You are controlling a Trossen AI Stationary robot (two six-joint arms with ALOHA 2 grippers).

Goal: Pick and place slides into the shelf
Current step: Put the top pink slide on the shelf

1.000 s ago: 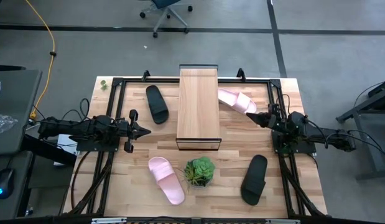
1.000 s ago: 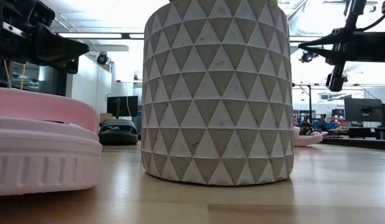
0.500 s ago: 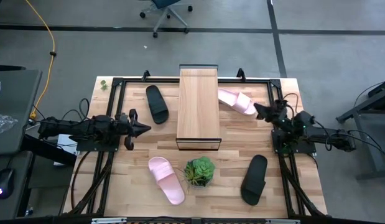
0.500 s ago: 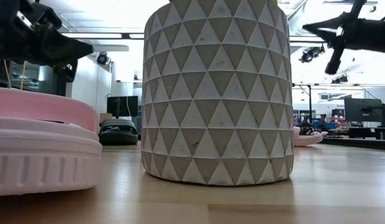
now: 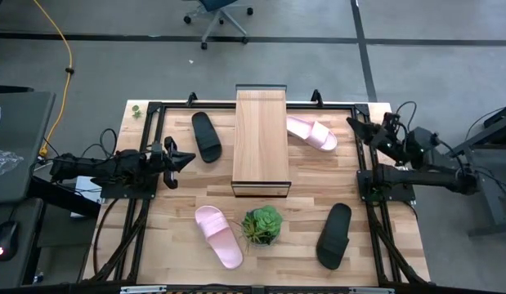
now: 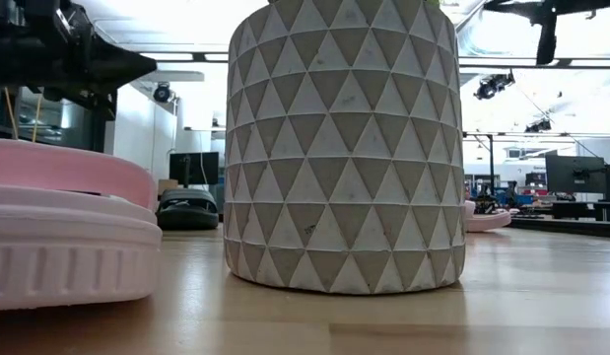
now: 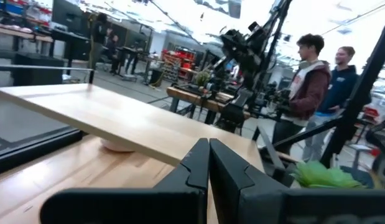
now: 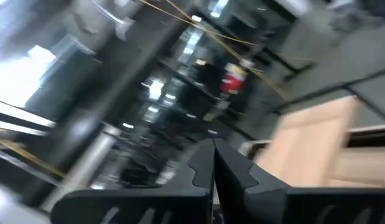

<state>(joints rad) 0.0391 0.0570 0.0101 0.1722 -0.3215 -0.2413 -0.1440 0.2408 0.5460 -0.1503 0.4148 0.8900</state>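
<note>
Lying around the long light-wood shelf [image 5: 261,145], four pink and black slides [image 5: 207,136] remain untouched; left gripper [image 5: 190,158] and right gripper [image 5: 351,123] hover closed, empty.

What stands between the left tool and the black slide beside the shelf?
Nothing visible. In the high view the shut left tool points toward the black slide, with only bare tabletop between them; the shelf lies beyond the slide.

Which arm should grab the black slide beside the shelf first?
Left. The left gripper, shut, sits close to that black slide; the right gripper is across the shelf, near the pink slide.
</note>
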